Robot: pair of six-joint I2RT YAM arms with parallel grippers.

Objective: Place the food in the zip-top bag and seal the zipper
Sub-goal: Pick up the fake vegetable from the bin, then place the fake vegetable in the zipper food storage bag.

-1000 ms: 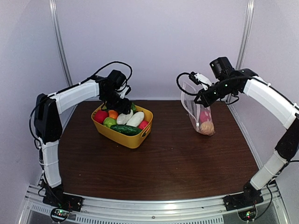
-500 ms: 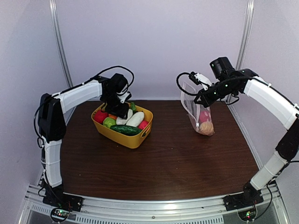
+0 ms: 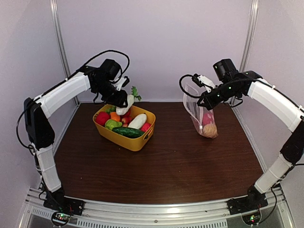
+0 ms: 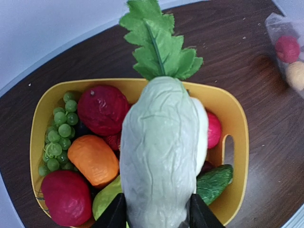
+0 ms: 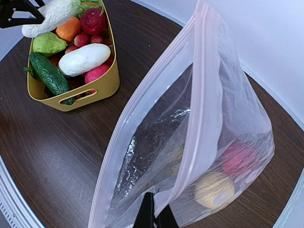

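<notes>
My left gripper (image 3: 122, 105) is shut on a white radish with green leaves (image 3: 126, 101), held above the yellow tub (image 3: 133, 142); in the left wrist view the radish (image 4: 160, 156) fills the space between my fingers (image 4: 112, 216). The tub holds red pieces (image 4: 102, 108), an orange piece (image 4: 93, 159), green grapes (image 4: 57, 137), a cucumber (image 3: 127, 132) and a white piece (image 3: 138, 120). My right gripper (image 3: 205, 101) is shut on the mouth edge of the zip-top bag (image 3: 202, 116), holding it upright and open. The zipper (image 5: 202, 123) runs along the mouth. A red piece (image 5: 238, 159) and a yellow-tan piece (image 5: 214, 189) lie inside the bag.
The brown table (image 3: 171, 166) lies between the tub at the left and the bag at the right. White walls close in the back and sides. A metal rail (image 3: 156, 213) runs along the near edge.
My left gripper has risen out of the tub with the white radish in its grip and moved up and slightly left. The right arm and bag have not moved.
</notes>
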